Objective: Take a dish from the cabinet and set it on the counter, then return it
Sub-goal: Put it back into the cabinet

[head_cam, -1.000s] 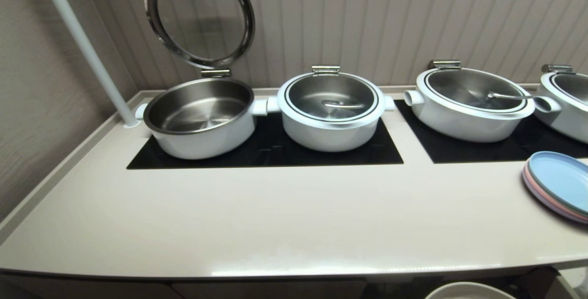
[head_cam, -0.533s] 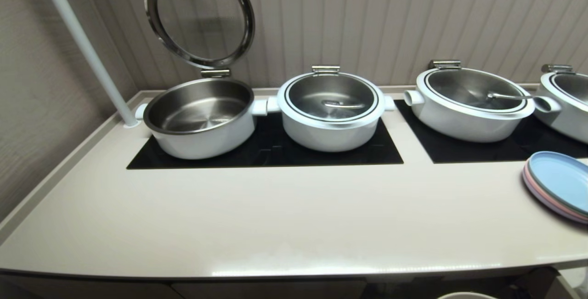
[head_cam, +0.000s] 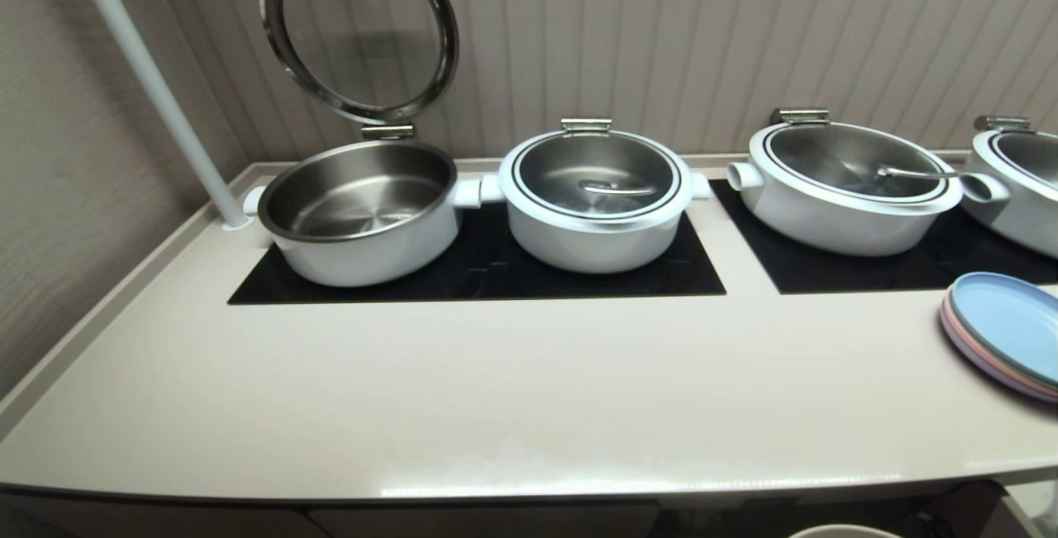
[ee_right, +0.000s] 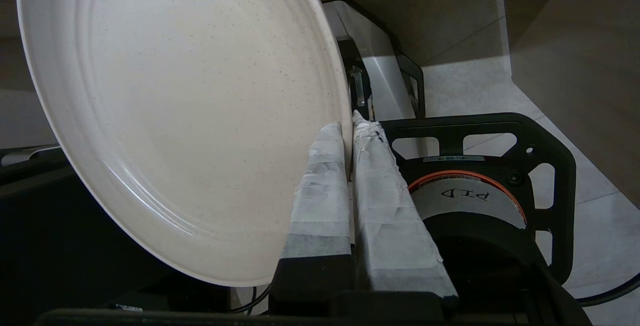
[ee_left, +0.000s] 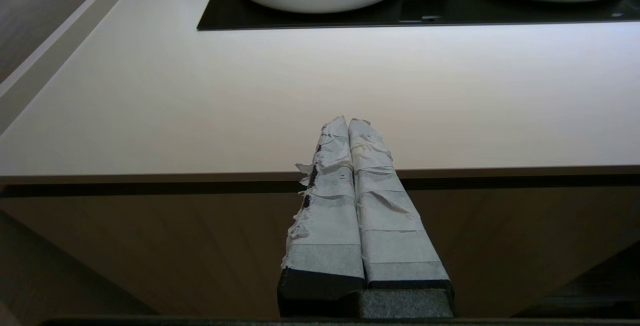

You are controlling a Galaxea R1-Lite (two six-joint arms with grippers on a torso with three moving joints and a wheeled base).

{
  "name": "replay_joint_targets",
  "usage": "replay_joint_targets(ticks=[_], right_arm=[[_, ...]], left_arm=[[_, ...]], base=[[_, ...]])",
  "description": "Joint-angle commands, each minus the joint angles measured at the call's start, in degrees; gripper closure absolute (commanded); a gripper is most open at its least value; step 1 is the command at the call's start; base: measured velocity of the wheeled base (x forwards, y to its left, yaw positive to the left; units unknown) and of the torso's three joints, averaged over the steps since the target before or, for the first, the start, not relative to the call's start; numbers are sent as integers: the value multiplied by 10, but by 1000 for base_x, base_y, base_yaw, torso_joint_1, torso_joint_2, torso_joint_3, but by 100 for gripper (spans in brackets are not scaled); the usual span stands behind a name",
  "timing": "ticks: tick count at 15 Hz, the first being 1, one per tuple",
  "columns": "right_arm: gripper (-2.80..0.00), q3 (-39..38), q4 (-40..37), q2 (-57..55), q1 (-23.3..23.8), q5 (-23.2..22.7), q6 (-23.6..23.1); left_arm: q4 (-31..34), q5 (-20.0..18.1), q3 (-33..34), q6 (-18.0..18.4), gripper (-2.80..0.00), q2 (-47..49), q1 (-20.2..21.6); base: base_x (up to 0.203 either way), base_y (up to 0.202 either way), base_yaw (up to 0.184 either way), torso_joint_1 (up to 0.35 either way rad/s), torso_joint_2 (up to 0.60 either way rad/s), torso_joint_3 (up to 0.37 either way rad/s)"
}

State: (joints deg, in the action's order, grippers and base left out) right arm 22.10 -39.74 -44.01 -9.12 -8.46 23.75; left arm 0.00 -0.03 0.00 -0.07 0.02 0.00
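While the right claw (ee_right: pixel 349 124) is pinching the rim of the dish (ee_right: pixel 175 115) between its 2 taped fingers (ee_right: pixel 320 186), the cream-white, faintly speckled plate is being held roughly level, its inner face showing beside those fingers. Beyond the claw, a black frame (ee_right: pixel 545 155) holding a roll with an orange edge (ee_right: pixel 467 191) is sitting over pale floor tiles. Only a sliver of the dish's rim (head_cam: pixel 843 531) is peeking into the head view, below the front edge of the counter (head_cam: pixel 512 389). The left claw (ee_left: pixel 348 121) is hovering with its 2 wrapped fingers pressed together and holding nothing, its tips just past the counter's front edge. Farther along the counter from that claw, white pots (head_cam: pixel 595 199) are sitting on black glass panels (head_cam: pixel 496 273), 1 with its lid (head_cam: pixel 359 30) raised, and pastel plates (head_cam: pixel 1004 340) are lying stacked toward the right.
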Motion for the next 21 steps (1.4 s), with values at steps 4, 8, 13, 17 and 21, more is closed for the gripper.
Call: replay_joint_targets(ticks=[4, 8, 13, 17, 21], right_arm=[[0, 0, 3, 2, 0, -2, 1], [0, 4, -6, 3, 0, -1, 2], [0, 3, -2, 5, 0, -2, 1], [0, 3, -1, 7, 0, -2, 1], [0, 2, -2, 8, 1, -3, 2]], left_arm=[[0, 0, 0, 0, 0, 0, 0], [0, 0, 0, 0, 0, 0, 0], [0, 0, 0, 0, 0, 0, 0], [0, 0, 0, -1, 0, 0, 0], [0, 0, 0, 0, 0, 0, 0]], base=[[0, 0, 0, 0, 0, 0], [0, 0, 0, 0, 0, 0], [0, 0, 0, 0, 0, 0], [0, 0, 0, 0, 0, 0], [0, 0, 0, 0, 0, 0]])
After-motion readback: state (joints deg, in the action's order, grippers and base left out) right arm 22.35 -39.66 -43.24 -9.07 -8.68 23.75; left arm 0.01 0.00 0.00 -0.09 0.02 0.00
